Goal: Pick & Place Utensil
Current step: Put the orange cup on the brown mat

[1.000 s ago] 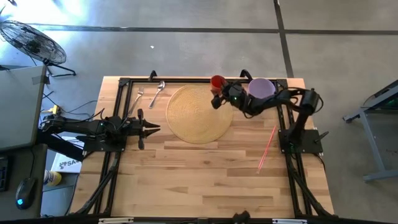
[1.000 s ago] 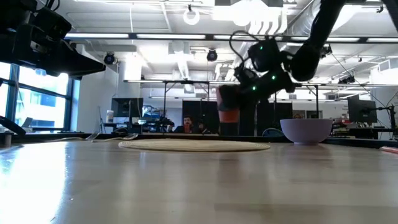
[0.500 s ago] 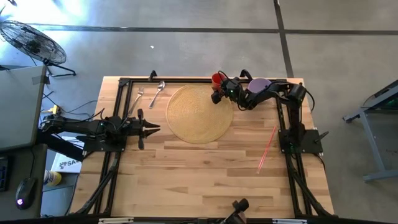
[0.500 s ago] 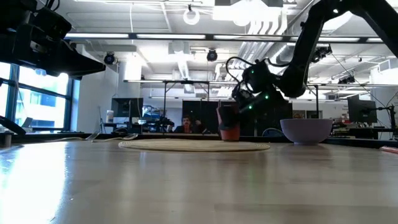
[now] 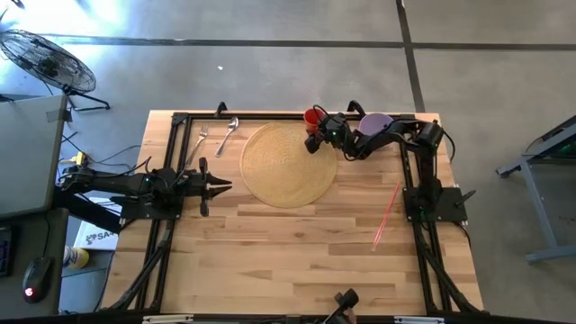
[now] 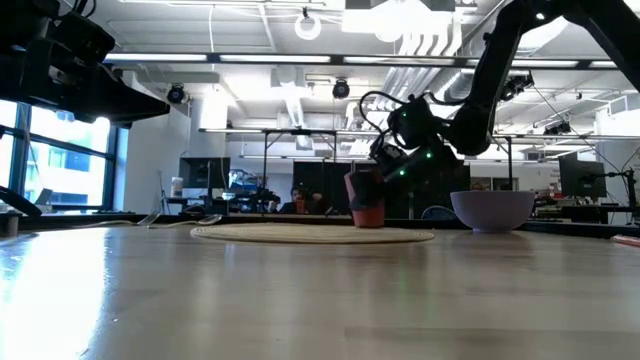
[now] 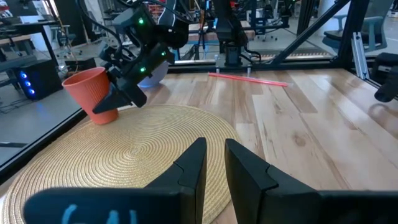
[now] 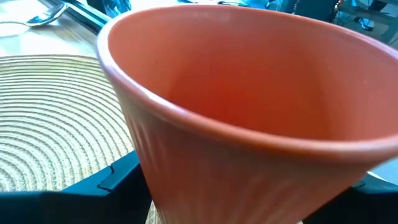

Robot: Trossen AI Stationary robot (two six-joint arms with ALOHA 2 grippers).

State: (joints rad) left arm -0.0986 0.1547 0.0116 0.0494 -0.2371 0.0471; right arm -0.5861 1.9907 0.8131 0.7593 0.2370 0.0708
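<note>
An orange cup [image 5: 312, 117] is held at the far edge of the round woven mat [image 5: 288, 164], tilted, with its base on or just above the mat rim, as the low view suggests. It is gripped by the right gripper [image 5: 317, 137], whose fingers [image 8: 102, 182] are closed against the cup's lower wall; in the right wrist view the cup fills the picture. A purple bowl [image 5: 379, 125] stands just beyond the arm on the desk [image 5: 297, 252].

The cup is judged to be light, stiff plastic with a ribbed, tapering wall, so it is likely to slip upward out of a squeeze; a hold low on the wall, as now, is judged sound.

The utensils, a fork [image 5: 200, 139] and a spoon [image 5: 227, 135], lie side by side at the far left of the desk, untouched. A pink straw [image 5: 388, 213] lies near the right arm's base.

The left gripper [image 5: 214, 186] waits near the mat's left edge, its fingers [image 7: 193, 163] narrowly parted and empty.
</note>
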